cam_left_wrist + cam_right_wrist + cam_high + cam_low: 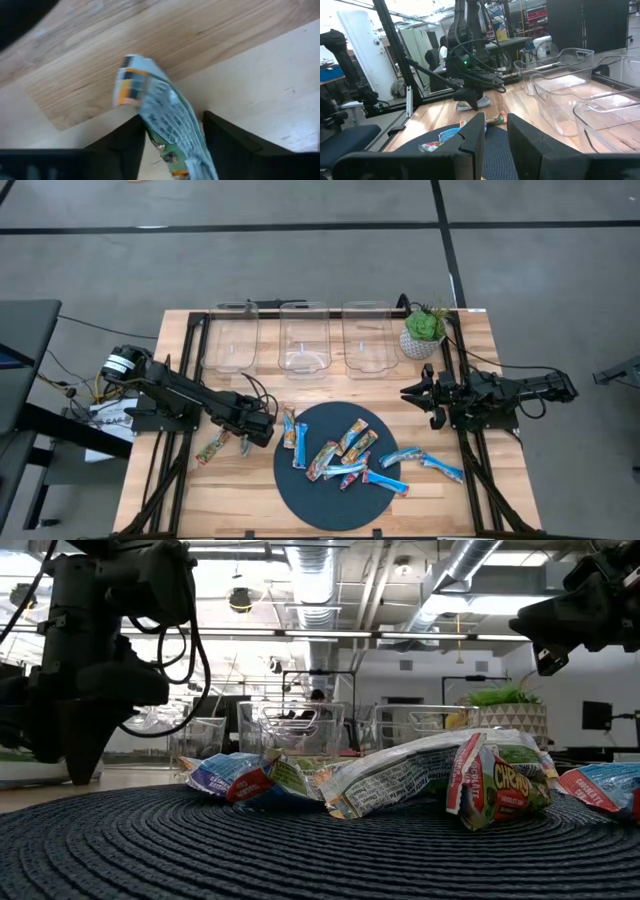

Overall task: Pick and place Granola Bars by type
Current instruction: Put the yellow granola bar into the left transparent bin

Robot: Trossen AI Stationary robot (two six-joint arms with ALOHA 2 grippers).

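Note:
Several granola bars, bright blue and multicoloured, lie on a round dark mat [300, 490]; they also show in the low view [400, 780]. Two blue bars [400, 457] lie on the wood to the right of the mat. My left gripper [243, 446] points down at the table left of the mat, with one pale blue bar [212, 449] between its fingers. My right gripper [415, 395] is open and empty, held above the table right of the mat; its fingers show in its wrist view [495, 132]. My left gripper [172, 125] has the pale blue bar's near end [167, 135] between its two fingers, one on each long edge, coming from above. The bar slants out past the fingertips over the wood. Whether its free end [131, 82] rests on the table cannot be told.
Three clear plastic bins [305, 340] stand in a row at the table's far edge. A small potted plant [424, 328] stands to their right. Black frame rails [470, 470] run along both sides of the table.

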